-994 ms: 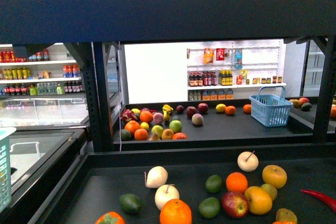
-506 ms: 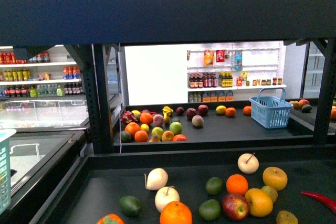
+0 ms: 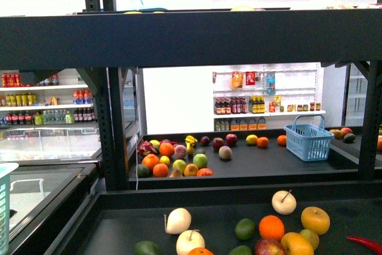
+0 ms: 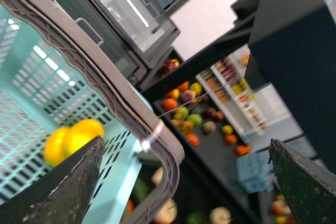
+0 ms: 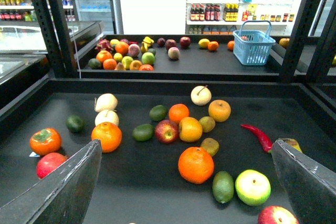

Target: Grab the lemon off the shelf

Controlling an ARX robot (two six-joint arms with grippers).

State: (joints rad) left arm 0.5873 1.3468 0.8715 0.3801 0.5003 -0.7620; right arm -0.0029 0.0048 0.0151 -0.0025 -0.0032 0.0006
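The shelf (image 3: 191,34) is a black rack with fruit on dark trays. A small yellow rounded fruit (image 3: 251,140), maybe a lemon, lies on the far tray; it also shows from the right wrist as a yellow fruit (image 5: 203,43). I cannot tell for sure. Smooth bright-yellow fruit (image 4: 71,137), lemon-like, lies inside a teal basket (image 4: 31,77) under my left gripper (image 4: 178,182), which is open and empty. My right gripper (image 5: 184,182) is open above the near tray (image 5: 131,182), over an orange (image 5: 196,164). Neither arm appears in the front view.
The near tray holds oranges, green avocados, a red apple (image 5: 166,131), a golden apple with a stem (image 3: 314,219), white pears and a red chilli (image 5: 258,136). A blue basket (image 3: 308,140) stands on the far tray. Black uprights (image 3: 114,129) flank the opening.
The whole front view has slid downward in the frame, so the near tray's fruit sits lower and more of the top board and rack above shows. No fruit has moved.
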